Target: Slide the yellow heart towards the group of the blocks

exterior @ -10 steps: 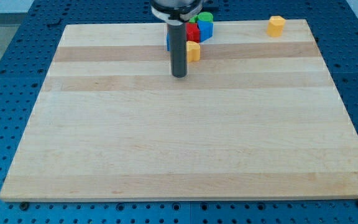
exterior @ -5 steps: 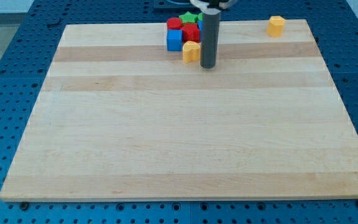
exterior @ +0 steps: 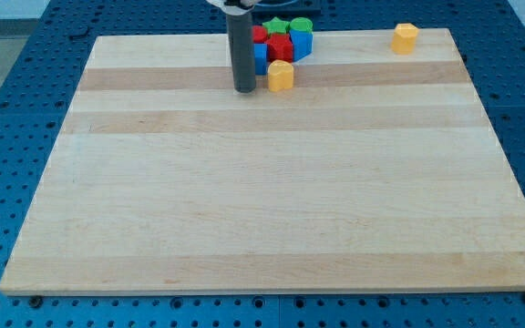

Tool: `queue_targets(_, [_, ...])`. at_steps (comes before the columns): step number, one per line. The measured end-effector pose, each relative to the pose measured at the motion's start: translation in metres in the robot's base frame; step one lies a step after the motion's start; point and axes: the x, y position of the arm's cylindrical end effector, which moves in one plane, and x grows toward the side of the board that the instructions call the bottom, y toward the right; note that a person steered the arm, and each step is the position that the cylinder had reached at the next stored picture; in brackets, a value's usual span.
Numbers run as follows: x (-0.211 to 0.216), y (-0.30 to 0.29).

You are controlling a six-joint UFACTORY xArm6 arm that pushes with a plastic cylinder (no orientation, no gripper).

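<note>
The yellow heart (exterior: 281,76) lies near the view's top, touching or almost touching the lower edge of the block group. The group holds a blue cube (exterior: 261,58), two red blocks (exterior: 281,48), a green star (exterior: 277,26), a green round block (exterior: 301,25) and another blue block (exterior: 302,43). My tip (exterior: 242,91) rests on the board just left of and slightly below the yellow heart, with a small gap between them. The rod hides the left part of the blue cube and of a red block.
A second yellow block (exterior: 405,37), roughly pentagon shaped, sits alone near the top right corner of the wooden board (exterior: 262,200). A blue pegboard surrounds the board.
My tip swung from the heart's lower left to its right side, then back to its left. The yellow heart and the group have hardly moved.
</note>
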Motion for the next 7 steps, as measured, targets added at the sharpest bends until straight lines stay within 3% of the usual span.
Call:
queue_targets(2, [-0.002, 0.050])
queue_targets(5, [0.015, 0.070])
queue_targets(7, [-0.021, 0.077])
